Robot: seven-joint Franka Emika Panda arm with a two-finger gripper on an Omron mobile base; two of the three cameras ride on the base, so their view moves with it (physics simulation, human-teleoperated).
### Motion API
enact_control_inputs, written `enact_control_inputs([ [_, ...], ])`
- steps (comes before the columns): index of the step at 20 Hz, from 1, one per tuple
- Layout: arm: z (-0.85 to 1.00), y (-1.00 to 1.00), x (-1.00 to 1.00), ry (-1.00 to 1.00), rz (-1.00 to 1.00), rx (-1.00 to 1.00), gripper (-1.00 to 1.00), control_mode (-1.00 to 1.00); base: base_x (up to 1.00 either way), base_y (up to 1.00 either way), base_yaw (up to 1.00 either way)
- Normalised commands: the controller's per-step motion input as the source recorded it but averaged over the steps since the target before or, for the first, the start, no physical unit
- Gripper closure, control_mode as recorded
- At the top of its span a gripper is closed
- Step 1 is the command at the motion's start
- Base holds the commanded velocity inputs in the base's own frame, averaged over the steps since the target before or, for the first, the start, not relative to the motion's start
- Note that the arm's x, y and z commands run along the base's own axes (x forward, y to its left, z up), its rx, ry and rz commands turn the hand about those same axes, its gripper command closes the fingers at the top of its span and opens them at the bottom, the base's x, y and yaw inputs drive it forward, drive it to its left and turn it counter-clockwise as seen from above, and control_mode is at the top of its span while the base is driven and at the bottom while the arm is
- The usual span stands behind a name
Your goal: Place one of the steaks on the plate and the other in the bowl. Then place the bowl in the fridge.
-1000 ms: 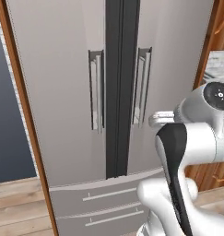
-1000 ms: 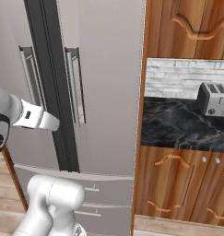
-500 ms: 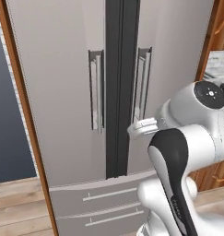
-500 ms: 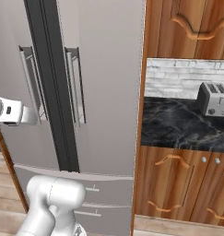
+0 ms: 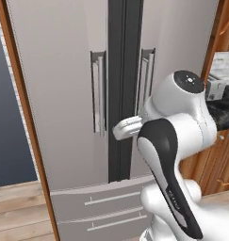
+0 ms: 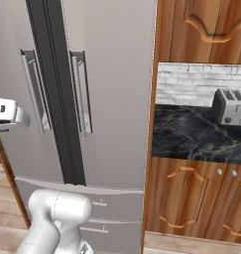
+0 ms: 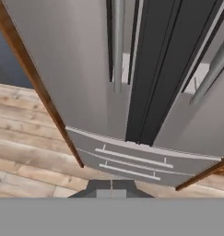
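The tall grey fridge (image 5: 64, 94) stands closed in front of me, with its two bar handles on either side of the dark centre seam (image 5: 123, 70) and two drawers (image 5: 102, 200) below. My gripper (image 7: 111, 186) is shut with nothing between its tips. It hangs in front of the fridge (image 7: 62, 69), looking down past the seam to the drawers (image 7: 132, 159). My arm (image 5: 175, 141) reaches across the right door toward the seam. The steaks, the plate and the bowl are out of view.
A wooden panel (image 5: 26, 117) borders the fridge on the left, with wooden floor (image 7: 26, 138) below. To the right are wood cabinets (image 6: 191, 198) and a dark stone counter (image 6: 191, 134) with a toaster (image 6: 231, 106).
My hand has swung left across the fridge front, from the right door toward the centre seam. The fridge stays closed and the base has not moved.
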Motion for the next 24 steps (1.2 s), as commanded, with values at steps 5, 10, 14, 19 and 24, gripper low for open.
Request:
enact_control_inputs([
  [5, -0.24, 0.0, 0.36, -0.28, 0.0, 0.0, 1.0, -1.0, 0.0, 0.0, 0.0],
  [10, -0.07, 0.0, 0.52, -0.15, 0.0, 0.0, -1.0, -1.0, 0.0, 0.0, 0.0],
  [14, 0.0, 0.08, 0.56, 0.0, 0.0, 0.0, -1.0, -1.0, 0.0, 0.0, 0.0],
  [19, 0.0, 0.2, 0.66, 0.0, 0.0, 0.0, -1.0, -1.0, 0.0, 0.0, 0.0],
  [24, 0.0, 0.19, 0.68, 0.0, 0.0, 0.0, -1.0, -1.0, 0.0, 0.0, 0.0],
])
